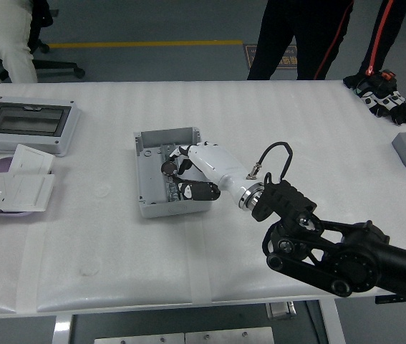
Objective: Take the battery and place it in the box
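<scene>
At frame centre, the right hand (188,172) reaches down into the open grey box (152,140) on the white desk (117,251). Its fingers curl around a small dark cylindrical battery (167,168), held inside the box at the hand's left tip, above the box floor.

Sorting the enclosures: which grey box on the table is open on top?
The middle box, where the right hand reaches in. The left box has a dark windowed cover on.
</scene>
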You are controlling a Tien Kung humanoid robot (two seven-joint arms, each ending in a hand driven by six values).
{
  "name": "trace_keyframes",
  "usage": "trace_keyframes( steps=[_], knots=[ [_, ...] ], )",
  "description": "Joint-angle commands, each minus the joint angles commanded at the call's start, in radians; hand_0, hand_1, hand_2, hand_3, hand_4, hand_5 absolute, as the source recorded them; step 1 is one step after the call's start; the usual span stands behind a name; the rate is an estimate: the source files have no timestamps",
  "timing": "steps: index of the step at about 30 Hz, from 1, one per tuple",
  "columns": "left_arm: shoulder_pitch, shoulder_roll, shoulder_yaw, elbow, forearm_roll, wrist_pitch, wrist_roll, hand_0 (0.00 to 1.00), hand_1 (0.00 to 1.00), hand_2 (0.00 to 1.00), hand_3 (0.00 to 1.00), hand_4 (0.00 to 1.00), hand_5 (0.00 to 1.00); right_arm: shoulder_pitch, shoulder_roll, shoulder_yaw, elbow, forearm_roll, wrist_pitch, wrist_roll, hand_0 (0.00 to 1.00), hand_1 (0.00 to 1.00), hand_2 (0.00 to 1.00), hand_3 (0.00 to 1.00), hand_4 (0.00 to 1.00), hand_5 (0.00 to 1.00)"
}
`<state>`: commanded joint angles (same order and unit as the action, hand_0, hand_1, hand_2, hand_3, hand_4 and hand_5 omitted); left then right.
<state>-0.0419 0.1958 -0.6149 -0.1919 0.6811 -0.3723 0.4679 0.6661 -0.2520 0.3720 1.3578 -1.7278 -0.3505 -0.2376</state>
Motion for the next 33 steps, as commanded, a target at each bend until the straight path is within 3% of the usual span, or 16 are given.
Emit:
trace_keyframes(
  steps=[5, 6, 11, 12, 18, 24, 28, 33],
  knots=[
    [-0.001, 0.001, -0.004, 0.0, 0.004, 0.0, 0.0, 0.405, 0.51, 0.467, 0.476, 0.029, 0.002, 0.001, 0.013, -0.001, -0.037, 0.018, 0.007, 0.004, 0.946, 0.618, 0.539, 0.632, 0.671, 0.248],
    [-0.001, 0.002, -0.004, 0.0, 0.004, -0.001, 0.001, 0.403, 0.51, 0.464, 0.474, 0.002, 0.002, 0.002, 0.015, -0.001, -0.042, 0.021, 0.008, 0.003, 0.998, 0.684, 0.683, 0.828, 0.878, 0.405],
    [-0.002, 0.002, -0.007, 0.0, 0.006, -0.001, 0.003, 0.403, 0.51, 0.464, 0.474, 0.002, 0.002, 0.004, 0.021, -0.002, -0.062, 0.024, 0.012, 0.0, 0.998, 0.684, 0.683, 0.828, 0.878, 0.405],
    [-0.003, 0.002, -0.006, 0.0, 0.005, -0.001, 0.003, 0.402, 0.51, 0.464, 0.473, 0.002, 0.002, 0.005, 0.022, -0.001, -0.067, 0.025, 0.013, 0.0, 0.998, 0.707, 0.727, 0.921, 0.926, 0.447],
    [-0.004, 0.001, -0.007, 0.0, 0.006, -0.001, 0.003, 0.402, 0.51, 0.461, 0.47, 0.002, 0.002, 0.002, 0.009, 0.024, -0.063, 0.017, 0.014, -0.006, 0.998, 0.709, 0.722, 0.924, 0.951, 0.477],
    [-0.004, 0.001, -0.009, 0.0, 0.006, 0.0, 0.004, 0.402, 0.509, 0.461, 0.47, 0.002, 0.002, -0.008, -0.021, 0.124, -0.039, -0.015, 0.013, -0.007, 0.998, 0.707, 0.716, 0.915, 0.951, 0.483],
    [-0.003, 0.001, -0.013, -0.001, 0.009, 0.0, 0.006, 0.402, 0.509, 0.461, 0.47, 0.002, 0.002, -0.021, -0.053, 0.209, -0.061, -0.017, 0.012, -0.002, 0.998, 0.707, 0.716, 0.915, 0.951, 0.483],
    [0.001, 0.0, -0.02, -0.002, 0.012, 0.001, 0.014, 0.401, 0.509, 0.46, 0.47, 0.002, 0.002, -0.047, -0.095, 0.339, -0.138, 0.015, -0.002, 0.024, 0.998, 0.702, 0.708, 0.894, 0.947, 0.484]
  ],
)
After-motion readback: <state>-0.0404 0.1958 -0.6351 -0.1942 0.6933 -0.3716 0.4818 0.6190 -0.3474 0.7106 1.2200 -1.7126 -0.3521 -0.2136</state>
